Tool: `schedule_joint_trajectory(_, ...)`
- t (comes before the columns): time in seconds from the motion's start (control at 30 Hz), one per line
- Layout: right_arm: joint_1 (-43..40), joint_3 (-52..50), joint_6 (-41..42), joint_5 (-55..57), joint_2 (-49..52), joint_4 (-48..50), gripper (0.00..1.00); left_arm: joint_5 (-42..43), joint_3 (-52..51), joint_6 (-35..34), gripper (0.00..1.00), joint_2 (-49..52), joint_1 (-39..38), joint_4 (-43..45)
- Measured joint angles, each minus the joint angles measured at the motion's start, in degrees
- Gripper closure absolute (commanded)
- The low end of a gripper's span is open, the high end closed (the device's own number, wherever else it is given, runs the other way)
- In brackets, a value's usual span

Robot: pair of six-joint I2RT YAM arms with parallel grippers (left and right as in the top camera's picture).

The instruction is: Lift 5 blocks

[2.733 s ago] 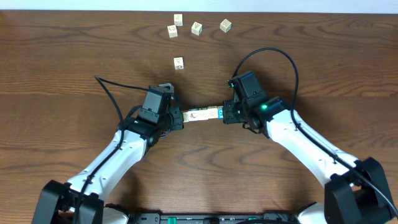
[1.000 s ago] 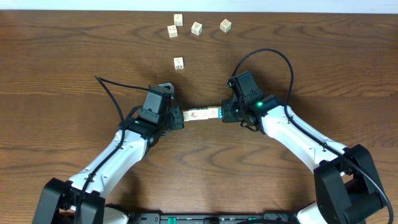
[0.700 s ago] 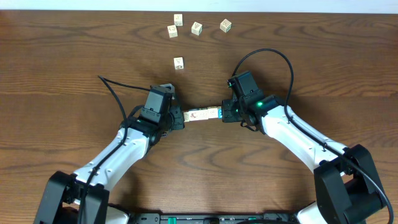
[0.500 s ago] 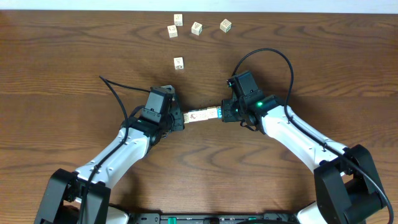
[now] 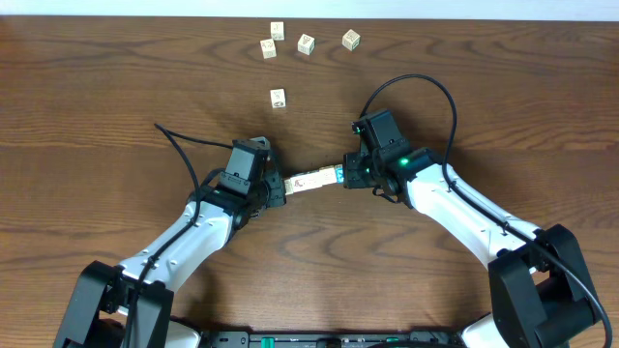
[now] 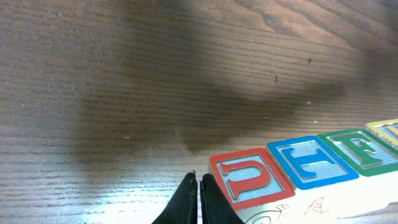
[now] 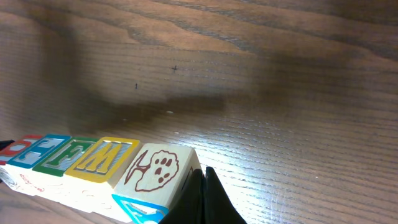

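Note:
Five blocks (image 5: 314,180) form one tight row between my two grippers, slanting with the left end nearer the front. In the left wrist view the row starts with a red U block (image 6: 252,177), then a blue block (image 6: 311,162) and a green block (image 6: 354,146). My left gripper (image 6: 199,182) is shut, its tips pressed against the red block's end. The right wrist view shows a tree-printed block (image 7: 158,168) beside a yellow W block (image 7: 102,157). My right gripper (image 7: 203,175) is shut and pushes on that end. I cannot tell whether the row is off the wood.
Several other whitish cubes lie at the table's far edge, among them one cube (image 5: 351,40) to the right and another cube (image 5: 268,46) to the left. A lone cube (image 5: 278,97) sits closer, above the left gripper (image 5: 280,188). Black cables arc off both arms.
The left gripper has come down a little, and the row, slightly slanted before, now tilts more with its left end nearer. The right gripper has barely moved.

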Motion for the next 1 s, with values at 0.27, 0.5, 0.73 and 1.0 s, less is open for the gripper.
schedule_joint_trajectory(0.27,0.00,0.00,0.00,-0.11,0.04,0.00,0.99,0.00,-0.09,-0.02,0.93,0.00,0.00,0.04)
schedule_joint_trajectory(0.5,0.00,0.00,0.00,-0.09,2.03,0.11,0.99,0.00,-0.09,0.04,0.93,0.04,0.00,0.04)
schedule_joint_trajectory(0.73,-0.04,-0.26,0.02,-1.01,5.68,0.28,0.99,-0.09,-0.11,0.04,0.93,0.07,0.00,0.31)
schedule_joint_trajectory(1.0,-0.07,-0.28,0.00,-0.76,5.68,0.87,0.99,-0.85,-0.11,0.02,0.93,3.56,-0.22,2.71)
